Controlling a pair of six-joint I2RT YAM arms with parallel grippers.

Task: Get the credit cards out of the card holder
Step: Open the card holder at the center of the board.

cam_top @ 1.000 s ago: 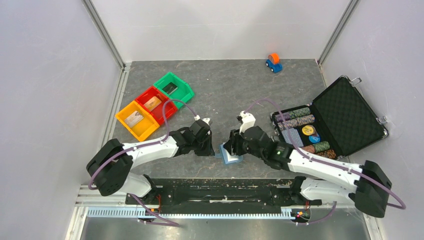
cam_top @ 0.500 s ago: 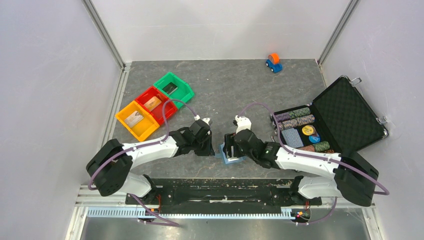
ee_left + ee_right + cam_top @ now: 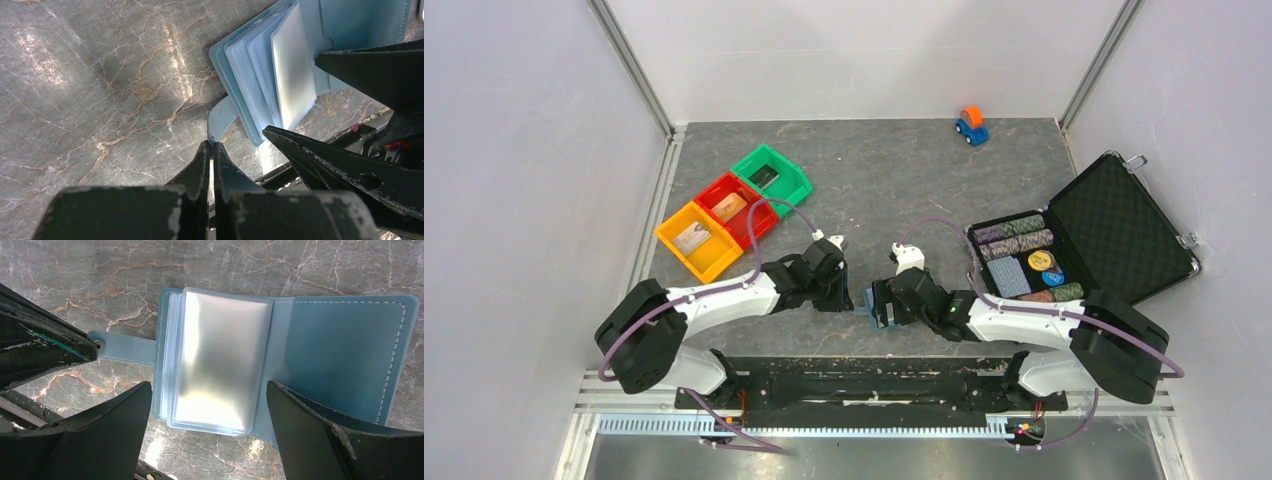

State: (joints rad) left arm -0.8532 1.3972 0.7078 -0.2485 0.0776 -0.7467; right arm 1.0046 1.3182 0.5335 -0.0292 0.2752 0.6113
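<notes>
Beneath spread right jaws, card holder (image 3: 345, 350)

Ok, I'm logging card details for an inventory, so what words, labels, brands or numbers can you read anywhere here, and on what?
Nothing here is legible.
card holder: plain blue, no print; its top sleeve shows only glare.
cards in the bins: too small to read.
poker chips in the case: markings too small and blurred.
toy car: no lettering visible.
</notes>
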